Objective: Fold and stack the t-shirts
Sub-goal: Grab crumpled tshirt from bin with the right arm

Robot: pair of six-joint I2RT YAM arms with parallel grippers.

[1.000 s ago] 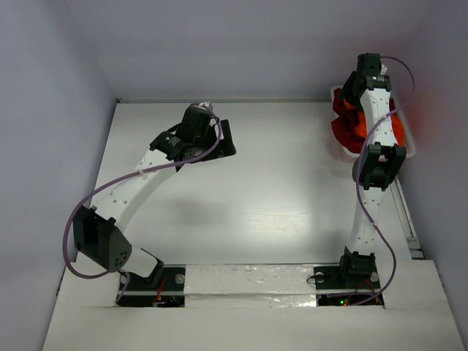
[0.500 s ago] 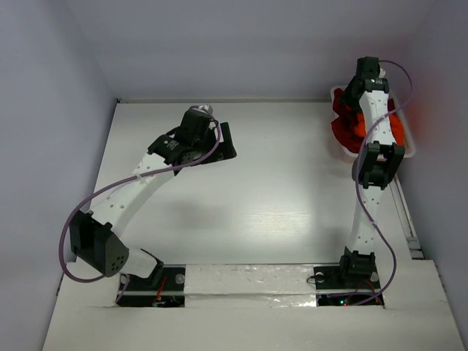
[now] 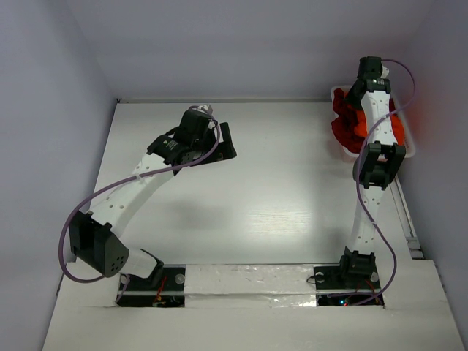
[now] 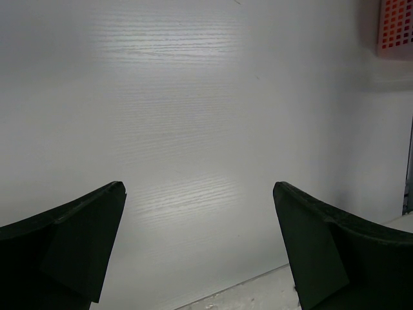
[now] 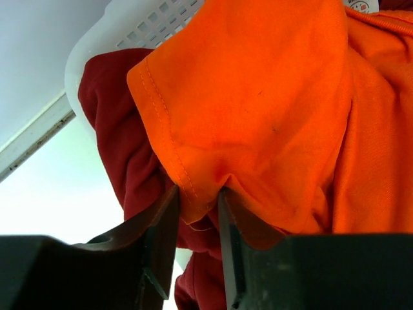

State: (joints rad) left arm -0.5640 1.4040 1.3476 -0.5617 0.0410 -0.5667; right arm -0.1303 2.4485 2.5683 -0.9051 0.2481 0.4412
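The orange t-shirt [image 5: 271, 97] lies bunched in the white latticed basket [image 5: 155, 26] at the table's far right, over dark red t-shirts [image 5: 122, 142]. My right gripper [image 5: 199, 206] is closing on a hemmed edge of the orange t-shirt, its jaws around a fold of cloth. In the top view the right arm reaches over the basket and the shirts [image 3: 347, 121]; the gripper itself is hidden under the wrist. My left gripper [image 4: 200, 219] is open and empty above bare table, at the far left-centre [image 3: 219, 139].
The white basket's rim [image 3: 409, 150] sits against the right wall. A corner of the basket with orange showing through shows in the left wrist view [image 4: 395, 26]. A taped strip runs along the near table edge [image 3: 248, 281].
The right wrist has shifted slightly down over the basket. The left gripper has moved a little and then held still.
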